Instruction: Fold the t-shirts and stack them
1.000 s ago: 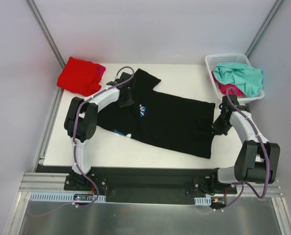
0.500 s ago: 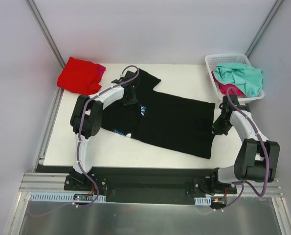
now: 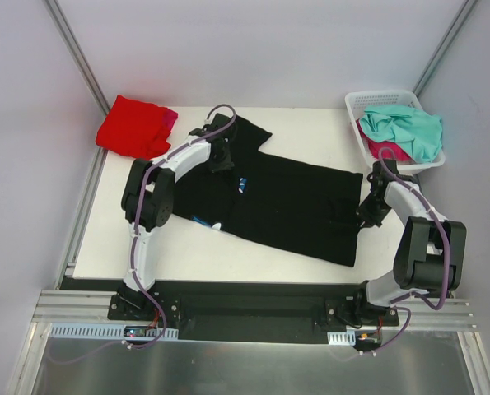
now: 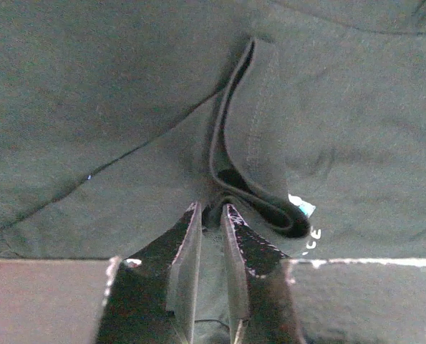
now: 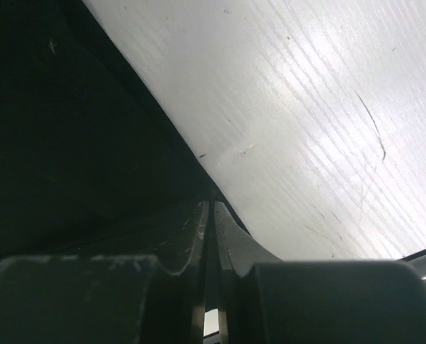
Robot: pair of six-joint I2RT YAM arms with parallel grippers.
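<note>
The step in hand looks like laying out the large black t-shirt with the small white daisy print [image 3: 286, 202], which lies spread flat and slanted across the white table [image 3: 302, 123], not yet folded. The left end effector [image 3: 221, 154] sits low on the shirt's far left part, near the neck. In the left wrist view its fingers [image 4: 187, 236] stand a narrow slit apart, with a raised ridge of black cloth at their tips; whether that ridge is pinched or freed I cannot tell. The right end effector [image 3: 368, 212] is at the shirt's right edge, where cloth meets bare table. Its jaws are drawn together to a hairline, and I cannot tell whether the hem is caught between them. A folded bright red t-shirt [image 3: 132, 127] with a magenta edge [image 3: 171, 118] beside it lies at the far left corner. The white plastic lattice basket [image 3: 376, 96] at the far right holds a crumpled teal-mint t-shirt [image 3: 409, 130] over a pink one [image 3: 386, 151]. The next move probably calls for both ends to let go cleanly, lift clear without dragging cloth, then take fresh holds along one long side for the first fold
</note>
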